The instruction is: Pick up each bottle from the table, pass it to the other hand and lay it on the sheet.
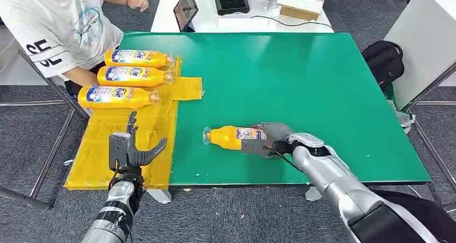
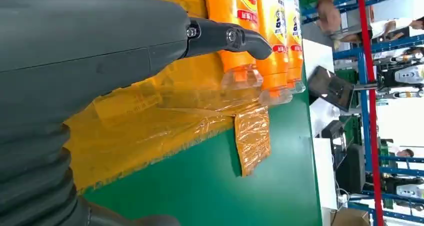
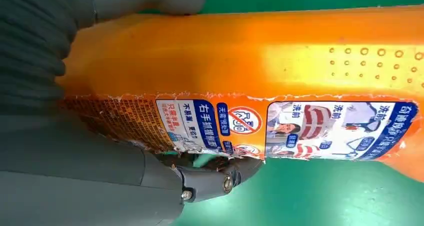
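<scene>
Right hand (image 1: 269,141) wrapped around the fat end of one orange detergent bottle (image 1: 230,137), lying on its side on the green bench (image 1: 301,76), cap pointing left. Thumb on one side, fingers (image 3: 220,178) on the other, snug against the label. Left hand (image 1: 129,146) wide open, holding nothing, waiting above the near part of the yellow sheet (image 1: 102,162). Looks like the pick-up step. Next: lift, carry left, hand over without letting go too soon. Three bottles (image 1: 129,76) already in a row on the far end of the sheet. Four bottles altogether, one sheet.
</scene>
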Tool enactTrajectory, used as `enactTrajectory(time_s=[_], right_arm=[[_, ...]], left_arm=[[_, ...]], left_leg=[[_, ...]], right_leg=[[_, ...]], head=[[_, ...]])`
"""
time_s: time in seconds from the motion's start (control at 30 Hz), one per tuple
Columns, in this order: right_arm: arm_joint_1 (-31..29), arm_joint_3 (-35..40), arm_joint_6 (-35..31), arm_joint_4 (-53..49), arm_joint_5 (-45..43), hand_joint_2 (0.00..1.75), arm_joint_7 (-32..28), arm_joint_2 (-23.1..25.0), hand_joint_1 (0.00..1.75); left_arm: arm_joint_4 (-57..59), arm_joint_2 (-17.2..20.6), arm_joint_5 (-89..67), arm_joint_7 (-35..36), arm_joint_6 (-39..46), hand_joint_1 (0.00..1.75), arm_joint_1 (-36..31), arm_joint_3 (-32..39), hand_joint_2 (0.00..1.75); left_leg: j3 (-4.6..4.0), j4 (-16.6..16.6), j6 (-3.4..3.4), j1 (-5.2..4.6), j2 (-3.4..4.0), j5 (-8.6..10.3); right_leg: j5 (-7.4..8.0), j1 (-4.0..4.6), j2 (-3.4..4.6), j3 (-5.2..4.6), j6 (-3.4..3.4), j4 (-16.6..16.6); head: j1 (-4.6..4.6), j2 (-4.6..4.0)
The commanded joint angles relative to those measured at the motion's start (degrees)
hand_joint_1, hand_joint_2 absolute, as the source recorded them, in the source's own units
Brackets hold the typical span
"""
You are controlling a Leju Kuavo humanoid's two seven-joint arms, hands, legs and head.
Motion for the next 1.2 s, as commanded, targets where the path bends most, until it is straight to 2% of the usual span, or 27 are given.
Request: enactTrajectory(time_s=[0.03,0.17,0.2,0.27,0.3,0.37,0.4,0.47,0.53,0.57,0.7,0.77,0.87,0.97,1.13,1.2], right_arm=[[1.84,2.18,-2.26,4.11,-1.96,1.75,-0.22,1.46,1.75],[4.29,-1.43,-7.04,1.08,-4.49,1.75,-1.21,2.19,1.75],[6.1,-4.36,-10.55,-1.59,-5.9,1.75,-2.05,2.7,1.75],[8.4,-7.21,-13.53,-5.57,-6.28,1.75,-2.38,3.4,1.75],[12.96,-13.79,-22.7,-13.4,-6.87,1.75,-5.88,5.59,1.75],[15.47,-15.44,-22.49,-19.42,-4.93,1.75,-3.38,6.02,1.75],[18.39,-20.45,-29.63,-24.84,-6.13,1.75,-9.09,8.44,1.75],[20.6,-22.34,-30.4,-30.49,-5.43,1.75,-9.1,9.22,1.75],[23.07,-27.11,-36.63,-36.39,-6.38,1.75,-14.75,12.0,1.75],[23.03,-27.13,-36.55,-36.77,-6.31,1.75,-14.65,11.92,1.75],[25.54,-30.84,-42.79,-42.22,-9.05,1.75,-21.02,14.62,1.75],[25.71,-30.79,-42.82,-42.4,-9.06,1.75,-21.05,14.6,1.75],[25.71,-30.79,-42.82,-42.4,-9.06,1.75,-21.05,14.6,1.75],[26.11,-30.14,-43.74,-42.9,-9.73,1.75,-24.61,14.33,1.75],[27.54,-28.01,-38.32,-38.6,-9.25,1.75,-27.38,13.78,1.75],[28.14,-27.42,-37.09,-35.77,-9.16,1.75,-29.02,14.41,1.75]], left_arm=[[3.59,0.47,0.38,0.36,0.01,0.0,-1.78,-0.95,1.75],[2.44,0.57,0.58,0.35,-0.04,0.0,-1.04,-0.79,1.75],[1.58,0.53,0.73,0.42,-0.04,0.0,-0.53,-0.56,1.75],[0.53,0.5,0.72,0.59,-0.19,0.0,0.17,-0.41,1.75],[-0.94,0.25,0.93,0.67,-0.42,0.0,1.0,0.03,1.75],[-1.93,0.08,0.86,0.94,-0.51,0.0,1.55,0.15,1.75],[-2.36,-0.16,1.06,0.89,-0.79,0.0,1.72,0.29,1.75],[-2.69,-0.57,1.37,0.77,-0.85,0.0,1.78,0.31,1.75],[-2.87,-0.9,2.22,0.72,-1.59,0.0,1.65,-0.03,1.75],[-2.9,-1.02,2.25,0.71,-1.56,0.0,1.62,-0.06,1.75],[-3.4,-1.76,4.86,1.3,-4.04,0.0,1.44,-0.74,1.75],[-3.54,-1.88,4.82,1.32,-4.07,0.0,1.43,-0.99,1.75],[-3.54,-1.88,4.82,1.32,-4.07,0.0,1.43,-0.99,1.75],[-5.51,-2.03,9.47,3.14,-9.98,0.0,1.78,-2.42,1.75],[-13.76,-2.41,19.25,8.29,-20.59,0.0,3.93,-8.63,1.75],[-17.53,-2.01,22.23,9.58,-23.05,0.0,5.15,-11.56,1.75]], left_leg=[[0.23,-0.08,0.04,0.06,-0.06,-0.04],[0.23,-0.09,0.03,0.04,-0.01,-0.05],[0.36,-0.13,0.06,0.04,-0.02,-0.1],[0.37,-0.12,0.04,0.08,0.04,-0.12],[0.32,-0.1,0.04,0.07,0.07,-0.1],[0.34,-0.11,0.04,0.07,0.13,-0.13],[0.24,-0.08,0.02,0.06,0.16,-0.11],[0.14,-0.02,0.01,0.05,0.14,-0.15],[0.01,0.02,0.03,0.04,0.03,-0.13],[-0.11,-0.01,0.02,0.03,-0.05,-0.07],[0.09,0.07,0.11,0.03,-0.01,-0.24],[-0.2,0.0,0.05,0.0,-0.09,-0.05],[-0.02,0.01,0.07,-0.01,-0.07,-0.13],[-0.08,-0.01,0.05,0.01,-0.04,-0.1],[-0.08,-0.01,0.06,0.03,-0.07,-0.1],[0.17,0.0,0.12,0.05,-0.02,-0.23]], right_leg=[[-0.05,0.09,-0.13,0.28,-0.15,-0.12],[-0.05,0.07,-0.06,0.25,-0.12,-0.1],[-0.1,0.09,-0.1,0.39,-0.19,-0.15],[-0.09,0.12,-0.03,0.38,-0.19,-0.15],[-0.06,0.11,0.0,0.32,-0.16,-0.13],[-0.08,0.11,0.01,0.31,-0.2,-0.12],[-0.06,0.1,0.05,0.19,-0.18,-0.07],[-0.11,0.1,0.04,0.09,-0.2,0.03],[-0.13,0.08,-0.04,0.01,-0.16,0.07],[-0.1,0.06,-0.09,-0.08,-0.12,0.06],[-0.25,0.07,-0.09,0.13,-0.21,0.09],[-0.1,0.0,-0.11,-0.14,-0.1,0.04],[-0.16,0.03,-0.13,0.05,-0.19,0.03],[-0.11,0.05,-0.08,-0.02,-0.17,0.0],[-0.11,0.06,-0.12,-0.02,-0.12,-0.03],[-0.21,0.11,-0.11,0.24,-0.2,-0.06]], head=[[0.02,0.0],[0.0,0.0],[0.0,0.0],[0.0,0.0],[0.0,0.0],[0.04,0.0],[0.0,0.0],[-0.02,0.0],[0.0,0.0],[-0.02,0.0],[0.04,0.0],[0.04,0.0],[0.0,0.0],[0.02,0.0],[0.0,0.0],[0.0,0.0]])
